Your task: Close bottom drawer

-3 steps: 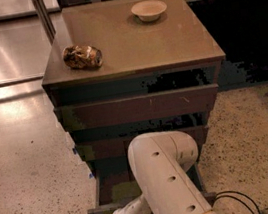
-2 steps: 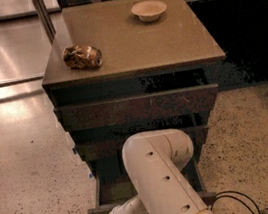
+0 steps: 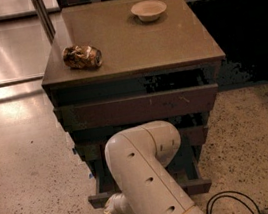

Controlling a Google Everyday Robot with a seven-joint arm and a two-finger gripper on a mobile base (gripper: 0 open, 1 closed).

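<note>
The crumpled, brown-and-gold patterned metal can (image 3: 82,56) lies on its side near the left edge of the brown, flat-topped cabinet surface (image 3: 139,42), toward the front-left corner. Its print is too creased to read. A small, round, cream-coloured bowl (image 3: 148,10) stands upright near the back edge, right of the middle and well apart from the can. No other lettering or label can be made out on the cabinet.

Below the front edge, the wide dark brown top drawer front (image 3: 137,108) stands slightly out from the cabinet body. The dark brown middle drawer front (image 3: 199,134) sits beneath it, largely hidden. The bottom drawer (image 3: 199,186), the lowest and narrowest, with a plain dark brown front, is pulled out over the floor, and a strip of its greyish inside shows on the right.

The thick, cream-coloured robot arm (image 3: 145,178) rises from the bottom edge of the view and bends over the open bottom drawer, covering most of its middle and front. The pale pincer (image 3: 112,206) is low at the left end of the bottom drawer's front, just in front of it and near the floor. It is shut; whether it touches the front cannot be told.

A black cable (image 3: 229,199) loops on the speckled beige stone floor (image 3: 31,196) to the right of the arm. A slim metal pole (image 3: 41,15) stands behind the back-left corner.
</note>
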